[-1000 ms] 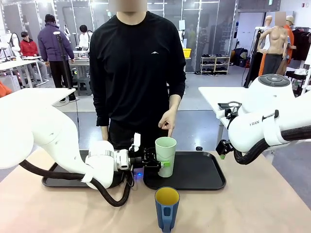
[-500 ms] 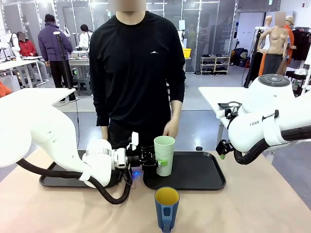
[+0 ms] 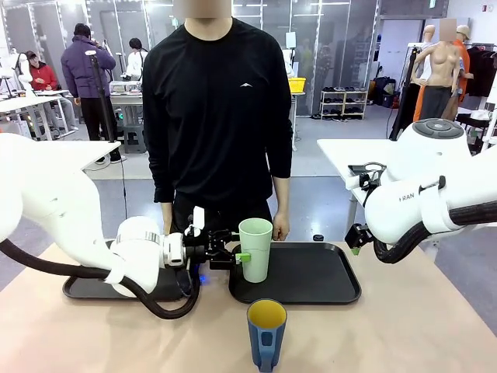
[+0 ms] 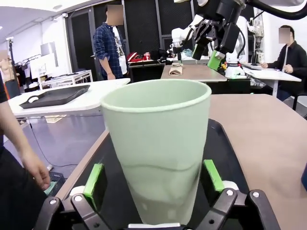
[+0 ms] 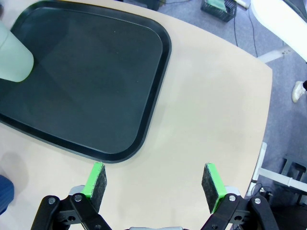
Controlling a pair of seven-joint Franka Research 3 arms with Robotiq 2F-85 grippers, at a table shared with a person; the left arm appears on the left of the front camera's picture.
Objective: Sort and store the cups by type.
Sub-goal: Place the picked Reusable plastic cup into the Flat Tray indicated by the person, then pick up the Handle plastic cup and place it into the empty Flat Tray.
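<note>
The pale mint-green tumbler [image 3: 255, 247] stands upright at the left end of the right black tray [image 3: 326, 298]. My left gripper [image 3: 235, 256] reaches in from the left, open, its green pads [image 4: 94, 179] on either side of the tumbler [image 4: 160, 143] low down, with small gaps showing. The dark blue mug [image 3: 266, 332], yellow inside with its handle facing front, stands on the table before that tray. My right gripper [image 3: 356, 241] hangs open and empty above the table by the tray's right end. In the right wrist view my right gripper [image 5: 153, 179] is over bare table beside the tray [image 5: 144, 139], with the tumbler [image 5: 13, 56] at top left.
A second black tray [image 3: 81, 291] lies at the left, partly behind my left arm. The person stands at the far edge, one hand [image 3: 280, 226] hanging just behind the tumbler. Tan tabletop [image 3: 404, 326] is open at the right and front.
My left gripper has drawn back to the left, and the tumbler has shifted a little left with it. The person's hand has dropped from above the tumbler to their side. The right arm is still.
</note>
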